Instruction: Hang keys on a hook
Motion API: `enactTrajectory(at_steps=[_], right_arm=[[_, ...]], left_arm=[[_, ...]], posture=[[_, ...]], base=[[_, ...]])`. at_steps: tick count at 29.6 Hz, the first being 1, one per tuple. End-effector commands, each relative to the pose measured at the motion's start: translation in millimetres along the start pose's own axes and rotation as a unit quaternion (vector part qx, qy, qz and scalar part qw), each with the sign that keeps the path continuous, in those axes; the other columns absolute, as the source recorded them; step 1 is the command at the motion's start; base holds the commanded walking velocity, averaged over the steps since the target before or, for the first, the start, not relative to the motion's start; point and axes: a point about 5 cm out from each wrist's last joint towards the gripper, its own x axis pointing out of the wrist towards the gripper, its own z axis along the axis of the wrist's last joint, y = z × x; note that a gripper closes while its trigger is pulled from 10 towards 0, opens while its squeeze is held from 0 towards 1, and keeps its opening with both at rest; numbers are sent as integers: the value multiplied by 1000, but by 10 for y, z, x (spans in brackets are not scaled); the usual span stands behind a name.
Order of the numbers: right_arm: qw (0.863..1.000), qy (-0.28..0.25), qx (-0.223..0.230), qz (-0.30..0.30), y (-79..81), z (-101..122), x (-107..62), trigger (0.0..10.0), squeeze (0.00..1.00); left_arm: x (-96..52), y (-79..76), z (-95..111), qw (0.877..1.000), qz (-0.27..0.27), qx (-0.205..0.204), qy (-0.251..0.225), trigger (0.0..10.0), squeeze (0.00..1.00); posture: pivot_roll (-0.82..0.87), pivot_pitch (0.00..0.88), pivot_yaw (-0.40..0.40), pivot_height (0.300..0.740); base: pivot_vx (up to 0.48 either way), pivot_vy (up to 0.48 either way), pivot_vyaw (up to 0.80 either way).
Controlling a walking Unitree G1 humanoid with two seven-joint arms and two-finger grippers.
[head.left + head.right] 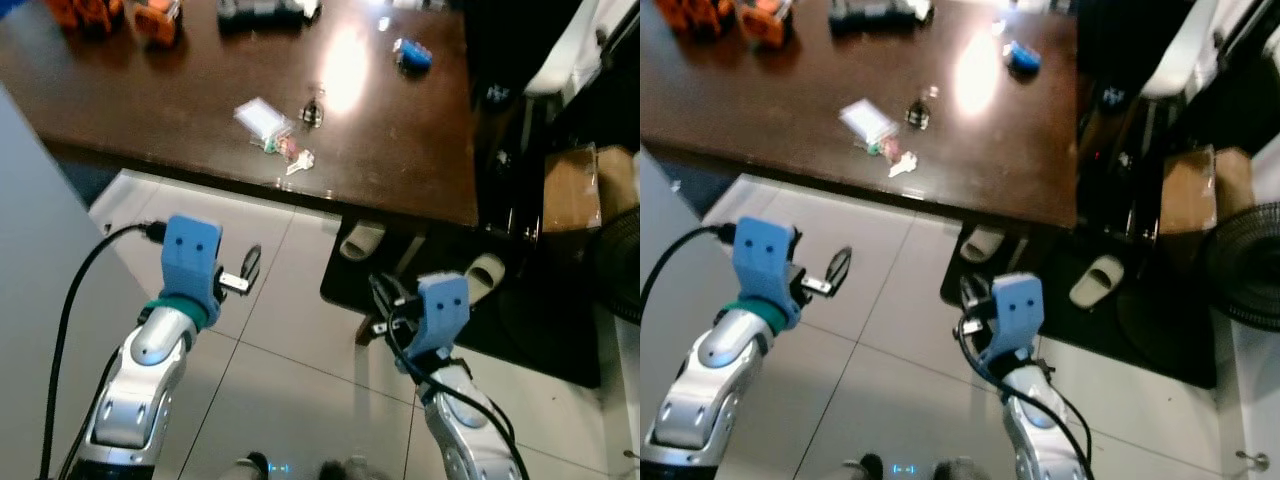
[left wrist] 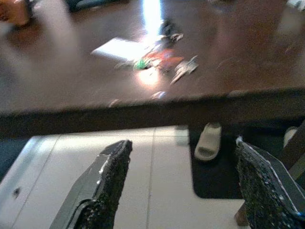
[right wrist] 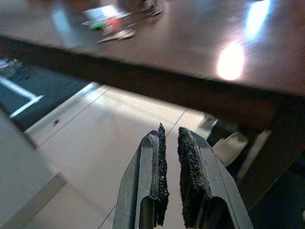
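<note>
A bunch of keys (image 1: 283,148) with a clear tag (image 1: 262,117) lies in front of a small dark object on the dark wooden table (image 1: 150,90), near its front edge. Both arms are held over the tiled floor, in front of the table and just above the level of its top. My left gripper (image 1: 243,272) is open, its fingers (image 2: 112,167) wide apart with nothing between them; the keys (image 2: 164,57) lie ahead of it. My right gripper (image 1: 383,300) is shut on nothing, its pads (image 3: 159,157) almost touching, and the keys (image 3: 112,26) lie far off to its side.
Two pale slippers (image 1: 362,240) (image 1: 485,272) lie on a dark mat under the table's right end. A blue object (image 1: 412,55), orange things (image 1: 160,20) and a black item (image 1: 265,12) sit further back. A cardboard box (image 1: 570,190) and fan (image 1: 625,260) stand right; a grey panel (image 1: 30,230) left.
</note>
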Motion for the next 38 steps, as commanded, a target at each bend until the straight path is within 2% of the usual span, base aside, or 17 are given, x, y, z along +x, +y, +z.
enactTrajectory(at_steps=[1, 6, 10, 11, 12, 13, 14, 18, 22, 23, 28, 30, 31, 34, 35, 37, 38], right_arm=[[1000, 10, -5, -10, -39, -48, -33, 10000, 0], [1000, -1, 3, -18, -70, 7, -8, 10000, 0], [999, -27, 6, -29, -138, 152, 48, 10000, 0], [998, -46, -1, -31, -183, 258, 83, 10000, 0], [998, -46, -1, -31, -183, 258, 83, 10000, 0], [997, -67, -15, -27, -227, 367, 113, 10000, 0], [994, -97, -53, -17, -280, 516, 139, 10000, 0], [990, -118, -70, -25, -342, 631, 146, 10000, 0], [990, -123, -69, -31, -372, 663, 148, 10000, 0], [992, -94, -74, -36, -404, 530, 118, 10000, 0], [995, -67, -67, -33, -391, 408, 87, 10000, 0], [997, -40, -62, -29, -384, 277, 40, 10000, 0], [997, -40, -62, -29, -384, 277, 40, 10000, 0], [997, -26, -65, -34, -410, 199, 5, 10000, 0], [997, -26, -65, -34, -410, 199, 5, 10000, 0], [997, -19, -64, -37, -429, 158, -11, 10000, 0], [997, -19, -64, -37, -429, 158, -11, 10000, 0]], left_arm=[[-14, 0, -28, 1000, -1, 2, 8, 10000, 0], [17, 12, 80, 1000, -4, -5, -9, 10000, 0], [71, 52, 240, 999, -11, -8, -32, 10000, 0], [105, 67, 363, 999, -22, -7, -49, 10000, 0], [105, 67, 363, 999, -22, -7, -49, 10000, 0], [143, 67, 511, 997, -38, -3, -70, 10000, 0], [188, 49, 715, 993, -61, 3, -99, 10000, 0], [219, -2, 807, 991, -74, 2, -113, 10000, 0], [233, -45, 798, 990, -80, 1, -113, 10000, 0], [265, -179, 714, 990, -93, 0, -103, 10000, 0], [281, -213, 654, 992, -98, -2, -85, 10000, 0], [239, -269, 345, 989, -144, 25, 5, 10000, 0], [239, -269, 345, 989, -144, 25, 5, 10000, 0], [103, -336, 17, 974, -199, 66, 80, 10000, 0], [103, -336, 17, 974, -199, 66, 80, 10000, 0], [14, -355, -197, 963, -217, 90, 133, 10000, 0], [14, -355, -197, 963, -217, 90, 133, 10000, 0]], posture=[[-21, 166, 22, 740], [-18, 166, 21, 740], [-22, 167, 20, 740], [-22, 166, 21, 740], [-22, 166, 21, 740], [-21, 164, 22, 740], [-21, 163, 25, 740], [-29, 160, 33, 740], [-37, 158, 37, 740], [-48, 158, 45, 740], [-53, 160, 46, 740], [-57, 161, 49, 740], [-57, 161, 49, 740], [-56, 161, 50, 740], [-56, 161, 50, 740], [-59, 158, 50, 740], [-59, 158, 50, 740]], base=[[454, 0, 0], [454, 0, 0], [454, 0, 0], [450, 0, 0], [450, 0, 0], [435, 0, 0], [431, 0, 0], [429, 0, 0], [428, 0, 0], [428, 0, 0], [409, 0, 0], [0, 0, 0], [0, 0, 0], [0, 0, 0], [0, 0, 0], [0, 0, 0], [0, 0, 0]])
